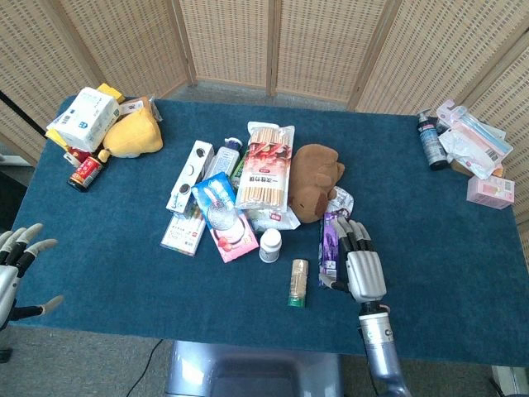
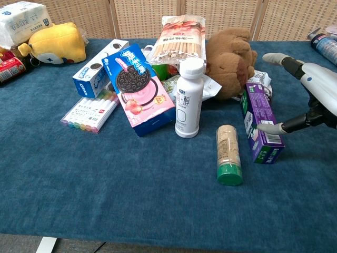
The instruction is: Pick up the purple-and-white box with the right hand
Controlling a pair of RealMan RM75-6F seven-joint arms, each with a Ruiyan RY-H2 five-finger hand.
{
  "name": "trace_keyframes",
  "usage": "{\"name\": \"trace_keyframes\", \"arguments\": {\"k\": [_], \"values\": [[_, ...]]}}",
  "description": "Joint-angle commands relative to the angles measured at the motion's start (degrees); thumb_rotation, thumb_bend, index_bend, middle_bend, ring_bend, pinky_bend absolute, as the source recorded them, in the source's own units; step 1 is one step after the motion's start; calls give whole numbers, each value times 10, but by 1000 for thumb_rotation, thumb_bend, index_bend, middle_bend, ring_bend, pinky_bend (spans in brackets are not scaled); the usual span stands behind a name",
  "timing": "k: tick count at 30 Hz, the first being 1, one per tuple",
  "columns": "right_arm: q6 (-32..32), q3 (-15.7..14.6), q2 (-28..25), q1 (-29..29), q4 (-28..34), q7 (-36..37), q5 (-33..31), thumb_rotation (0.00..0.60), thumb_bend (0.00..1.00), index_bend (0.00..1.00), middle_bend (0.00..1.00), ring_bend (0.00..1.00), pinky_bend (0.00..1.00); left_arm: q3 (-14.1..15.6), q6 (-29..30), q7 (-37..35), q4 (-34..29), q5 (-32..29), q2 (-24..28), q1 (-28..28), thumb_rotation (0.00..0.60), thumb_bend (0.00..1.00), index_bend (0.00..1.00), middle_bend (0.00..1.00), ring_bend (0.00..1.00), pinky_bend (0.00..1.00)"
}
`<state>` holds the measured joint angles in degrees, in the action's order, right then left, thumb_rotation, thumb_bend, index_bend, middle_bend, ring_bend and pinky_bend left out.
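The purple box (image 2: 259, 124) lies flat on the blue bench (image 2: 131, 200), long side running away from the chest camera, just right of the lying green-capped jar (image 2: 228, 154) and in front of the brown plush (image 2: 230, 58). In the head view the box (image 1: 330, 245) shows as a narrow purple strip between the jar (image 1: 298, 282) and the right hand (image 1: 362, 266).

The right hand (image 2: 308, 100) sits over the box's right side with its fingers (image 2: 271, 127) spread; the thumb tip hovers above the box's top face near its front end, while the other fingers reach past its far end. The box is flat on the cloth, not lifted.

Left of the jar stands a white bottle (image 2: 188, 98), and beside that a pink cookie box (image 2: 139, 88) leans on a blue-and-white carton (image 2: 98, 68), with a pack of markers (image 2: 89, 112) in front. A chopstick packet (image 2: 180, 35) lies behind the bottle. A yellow plush (image 2: 54, 43) sits at the far left.

The left hand (image 1: 18, 265) hangs off the bench's left edge, fingers apart, holding nothing.
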<state>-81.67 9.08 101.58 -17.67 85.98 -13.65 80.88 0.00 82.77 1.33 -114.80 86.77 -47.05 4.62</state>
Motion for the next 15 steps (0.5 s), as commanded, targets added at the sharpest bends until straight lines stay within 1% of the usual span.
{"name": "trace_keyframes", "arguments": {"k": [1, 6, 15], "values": [[-6, -2, 8, 4, 12, -19, -5, 600, 0, 0, 0, 0, 0, 0, 0, 0, -1, 0, 0, 0, 600, 0, 223, 0, 0, 0], [-7, -7, 21, 4, 9, -41, -3, 600, 0, 0, 0, 0, 0, 0, 1, -2, -1, 2, 0, -1, 600, 0, 222, 0, 0, 0], [-10, -12, 44, 6, -20, -44, 0, 600, 0, 0, 0, 0, 0, -2, 1, -9, 2, 0, 3, 0, 600, 0, 222, 0, 0, 0]]}}
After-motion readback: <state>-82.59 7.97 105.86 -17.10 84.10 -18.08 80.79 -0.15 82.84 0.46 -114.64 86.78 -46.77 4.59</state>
